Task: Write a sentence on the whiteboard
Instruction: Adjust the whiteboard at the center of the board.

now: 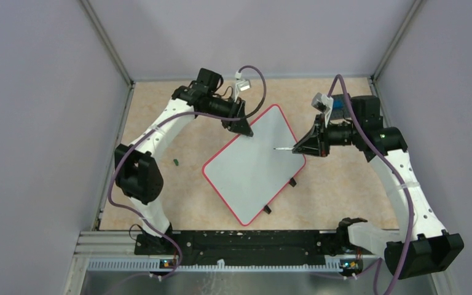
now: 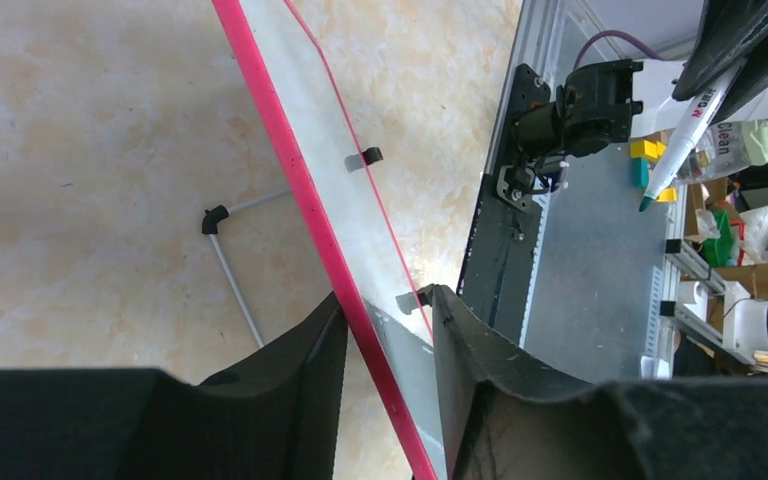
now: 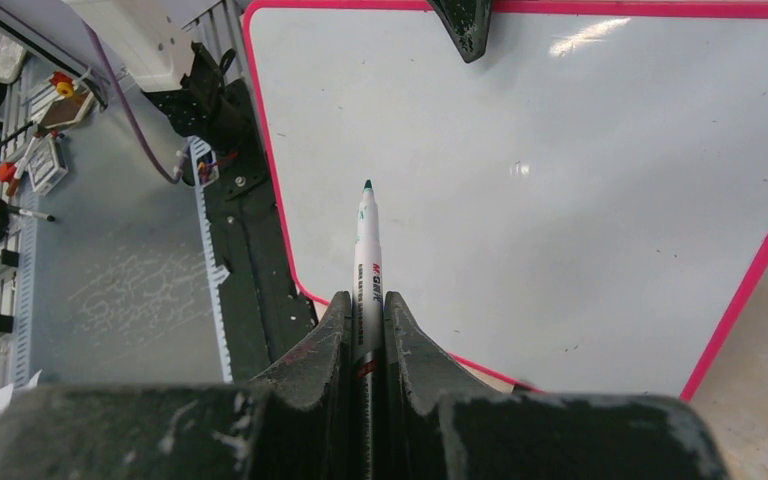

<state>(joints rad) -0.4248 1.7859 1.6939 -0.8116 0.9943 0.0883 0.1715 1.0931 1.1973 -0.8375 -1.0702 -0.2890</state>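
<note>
The whiteboard (image 1: pixel 252 166), glossy white with a red-pink frame, lies skewed in the middle of the table and bears no writing. My right gripper (image 1: pixel 298 149) hovers over its right edge, shut on a white marker (image 3: pixel 367 250). The marker's green tip points across the blank whiteboard (image 3: pixel 560 200), and I cannot tell whether it touches. My left gripper (image 1: pixel 243 127) is at the board's far left edge. In the left wrist view the left gripper (image 2: pixel 388 295) straddles the whiteboard's red frame (image 2: pixel 300 180). One fingertip (image 2: pixel 338 310) meets the frame, with a gap lower down.
A small green cap (image 1: pixel 176 162) lies on the tan table left of the board. Black clip feet (image 1: pixel 292 182) stick out from the board's near right edge. A thin wire stand (image 2: pixel 235 260) shows beside the frame. The enclosure's grey walls (image 1: pixel 49 123) stand close on both sides.
</note>
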